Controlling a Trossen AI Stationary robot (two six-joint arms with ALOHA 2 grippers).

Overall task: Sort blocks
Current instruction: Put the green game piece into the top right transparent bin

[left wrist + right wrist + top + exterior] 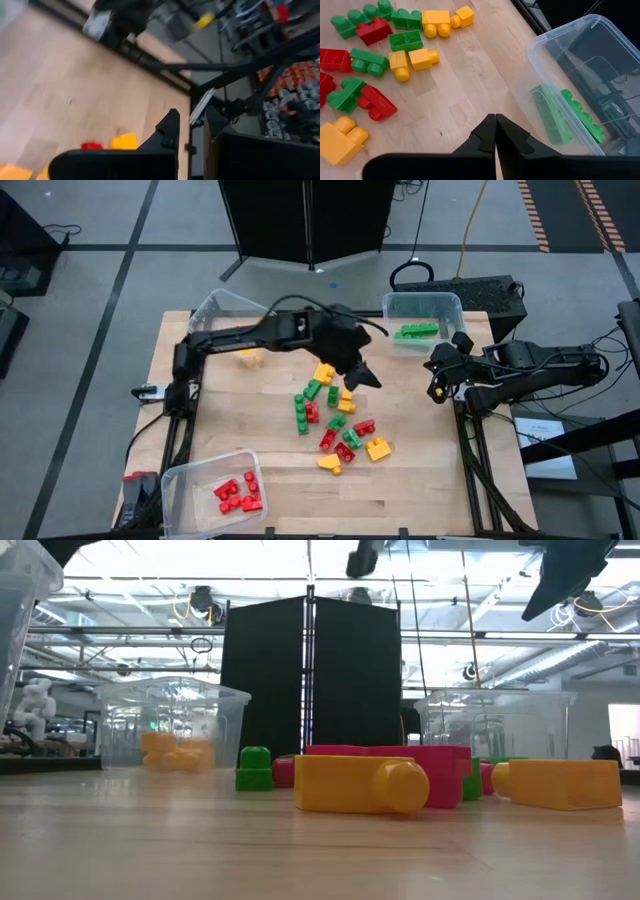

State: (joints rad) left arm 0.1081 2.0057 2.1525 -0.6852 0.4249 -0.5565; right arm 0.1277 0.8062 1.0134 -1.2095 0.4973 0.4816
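- Left gripper (362, 376) over the blocks (338, 423), jaws closed, empty.
- Right gripper (495, 131) beside green bin (424, 308), jaws closed, empty.
- Blocks likely light, rigid, slick; pinch flat sides.

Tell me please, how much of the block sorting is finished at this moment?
Partly done. Red blocks lie in the near bin, green blocks in the far right bin, yellow blocks in the far left bin. Neither gripper holds anything: the left gripper is shut above the pile, the right gripper shut. The mixed pile mid-table remains.
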